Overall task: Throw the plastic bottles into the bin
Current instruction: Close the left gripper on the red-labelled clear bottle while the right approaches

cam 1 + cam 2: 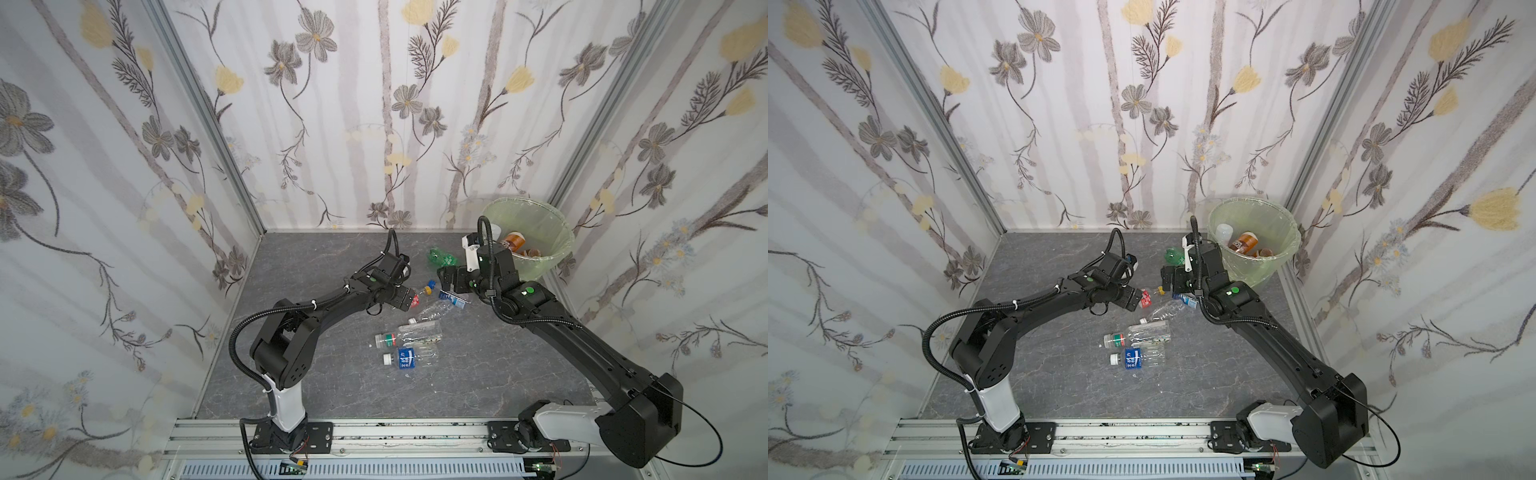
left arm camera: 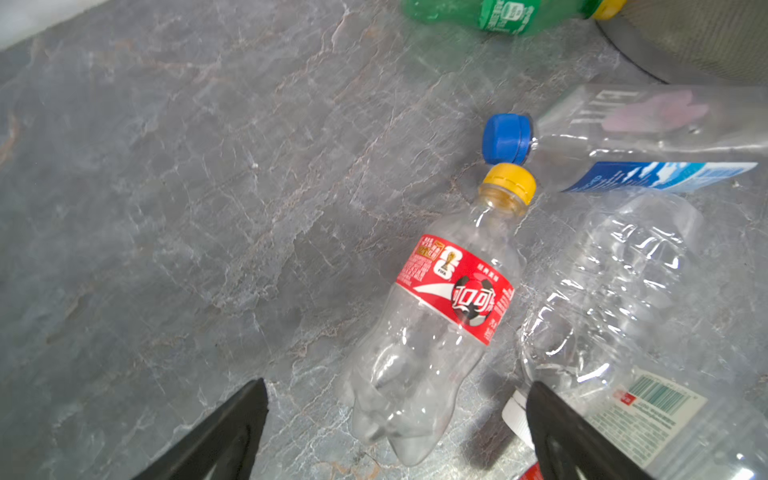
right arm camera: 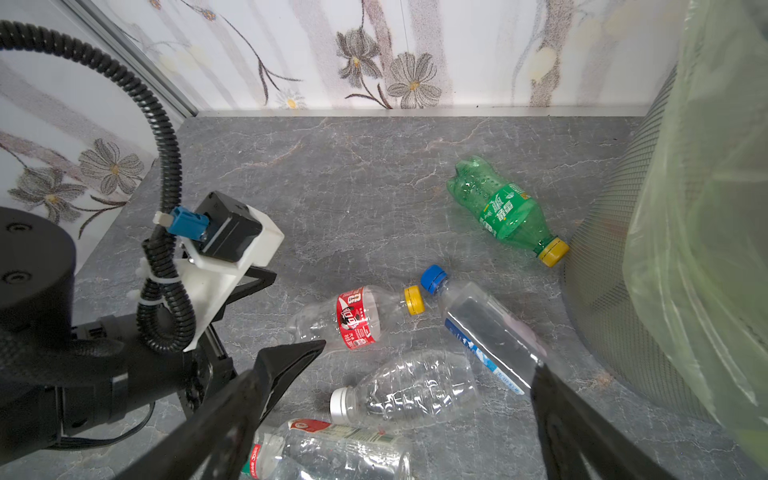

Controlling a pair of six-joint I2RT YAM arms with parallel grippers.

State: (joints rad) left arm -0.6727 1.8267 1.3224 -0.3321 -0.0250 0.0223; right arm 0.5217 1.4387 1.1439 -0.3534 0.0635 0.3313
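**Crowded pick, arms close together**

Left gripper [image 2: 395, 386] gapes wide and empty, its jaws either side of the base of the red-label bottle [image 2: 453, 291], which lies on the surface [image 2: 166, 208]. A crushed clear bottle [image 2: 615, 291] lies just beside it, so closing may snag both or squirt the base out. Right gripper [image 3: 428, 361], likewise wide and empty, hovers near, and the arms could clash. Bin [image 1: 524, 200] stands in the far right corner. Open room lies left.

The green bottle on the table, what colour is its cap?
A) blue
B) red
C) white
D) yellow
D: in the right wrist view the green bottle lies on its side near the bin, and the cap on its end is yellow. The blue cap belongs to a clear bottle.
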